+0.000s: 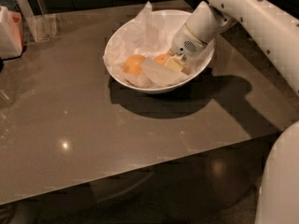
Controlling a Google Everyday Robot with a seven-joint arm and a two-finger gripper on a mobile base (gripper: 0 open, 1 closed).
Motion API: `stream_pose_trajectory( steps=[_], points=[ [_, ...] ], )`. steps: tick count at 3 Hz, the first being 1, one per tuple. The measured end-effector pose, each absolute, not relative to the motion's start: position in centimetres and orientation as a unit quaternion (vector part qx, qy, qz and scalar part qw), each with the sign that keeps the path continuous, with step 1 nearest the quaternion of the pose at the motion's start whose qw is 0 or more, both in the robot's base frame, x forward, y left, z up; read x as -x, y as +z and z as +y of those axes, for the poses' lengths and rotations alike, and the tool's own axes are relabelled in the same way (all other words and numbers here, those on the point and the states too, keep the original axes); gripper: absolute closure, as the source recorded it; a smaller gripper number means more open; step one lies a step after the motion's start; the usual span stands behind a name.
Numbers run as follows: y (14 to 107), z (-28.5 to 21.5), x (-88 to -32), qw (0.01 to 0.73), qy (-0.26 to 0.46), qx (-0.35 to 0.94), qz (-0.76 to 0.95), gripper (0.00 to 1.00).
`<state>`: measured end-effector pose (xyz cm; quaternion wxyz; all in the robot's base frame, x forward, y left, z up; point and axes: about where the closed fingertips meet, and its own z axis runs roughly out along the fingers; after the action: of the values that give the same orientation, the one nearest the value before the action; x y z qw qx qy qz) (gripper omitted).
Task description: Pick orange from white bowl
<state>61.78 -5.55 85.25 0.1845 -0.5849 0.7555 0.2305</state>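
Two fruits lie in the white bowl [158,89], which sits on the desk [70,125] in the upper middle of the frame; the orange [161,58] I take to be the one nearer the centre of the bowl, and the paler fruit [133,63] rests just to its left in the picture, close beside it; crumpled tissue paper [156,74] lines the bowl and one flap lies across the front of both fruits. My pincer [174,63] is down inside the bowl from the upper right, right against the orange on its right side; whether it is wide or narrow I cannot tell, because the wrist housing and the tissue hide that; I see nothing lifted, so I judge the grasp not yet made. To do this step well, I should centre on the orange alone and keep clear of the paler fruit, which is near enough to be nudged or pinched along; I should also watch that the tissue flap does not get caught in the closing, since paper between me and the matte skin could make the grip slip; the fruit is round and may roll against the bowl's sloping wall, so a slow, even close across its widest part seems best, then a straight lift clear of the slanted rim.
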Motion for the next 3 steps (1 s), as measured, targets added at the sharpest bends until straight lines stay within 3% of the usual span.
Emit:
stream_pose_trajectory(
  steps=[1,3],
  points=[
    [85.4,-5.6,-61.8,0.185,0.23,0.585,0.755,0.97],
    [89.4,-7.3,-59.8,0.265,0.178,0.584,0.746,1.0]
  ],
)
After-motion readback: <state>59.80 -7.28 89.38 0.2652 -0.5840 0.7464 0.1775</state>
